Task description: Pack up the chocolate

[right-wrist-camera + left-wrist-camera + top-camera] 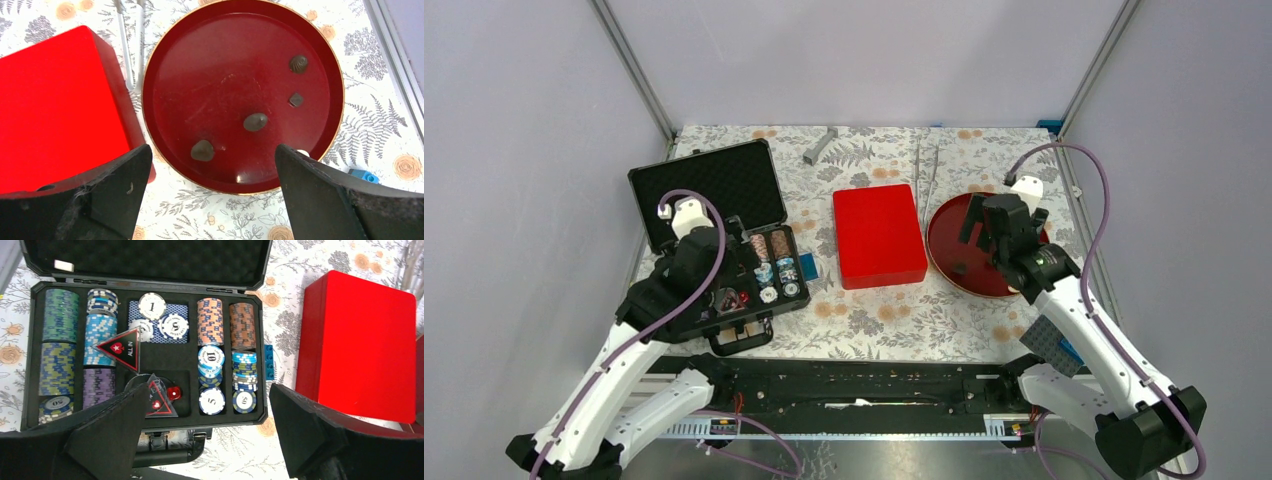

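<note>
Brown chocolate (255,121), on tray (336,75), beneath right tool (212,150)

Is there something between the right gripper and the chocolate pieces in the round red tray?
Nothing visible stands in the way. The right gripper hangs open directly above the tray, and the chocolate pieces lie bare on its floor, apart from one another, with no cover over them.

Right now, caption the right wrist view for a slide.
Four dark chocolates scattered on a round red tray, red box alongside.
</note>
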{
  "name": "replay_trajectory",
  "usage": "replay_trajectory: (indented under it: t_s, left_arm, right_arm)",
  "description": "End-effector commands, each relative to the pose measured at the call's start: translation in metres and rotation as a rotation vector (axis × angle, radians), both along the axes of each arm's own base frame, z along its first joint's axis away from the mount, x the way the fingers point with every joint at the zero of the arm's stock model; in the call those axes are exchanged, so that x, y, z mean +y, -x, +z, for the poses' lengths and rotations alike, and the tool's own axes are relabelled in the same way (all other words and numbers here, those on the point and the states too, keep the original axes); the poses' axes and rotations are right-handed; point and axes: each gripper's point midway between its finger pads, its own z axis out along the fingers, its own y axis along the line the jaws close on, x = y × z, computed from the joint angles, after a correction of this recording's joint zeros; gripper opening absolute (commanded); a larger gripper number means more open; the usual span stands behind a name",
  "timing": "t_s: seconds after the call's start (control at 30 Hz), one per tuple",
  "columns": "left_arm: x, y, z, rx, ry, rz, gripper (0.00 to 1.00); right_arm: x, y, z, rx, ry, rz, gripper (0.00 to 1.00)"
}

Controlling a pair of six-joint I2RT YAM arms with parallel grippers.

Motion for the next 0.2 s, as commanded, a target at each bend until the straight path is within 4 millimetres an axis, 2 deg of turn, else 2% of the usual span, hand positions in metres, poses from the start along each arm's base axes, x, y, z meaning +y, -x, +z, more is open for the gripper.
replay_trajectory:
  t_s: [0.0,0.17]
  left_arm:
    - [0.0137,-0.0095,0.0218,-0.069,-0.038,0.077,0.99]
    - [0.0152,-0.0114,0.0314,-0.088,-0.053,0.073,0.99]
  right_arm:
    - [-0.0093,0.006,0.006,-0.057,-0.016,-0.054,1.0]
    - [-0.0083,0.0057,0.0071,-0.067,-0.025,-0.052,1.0]
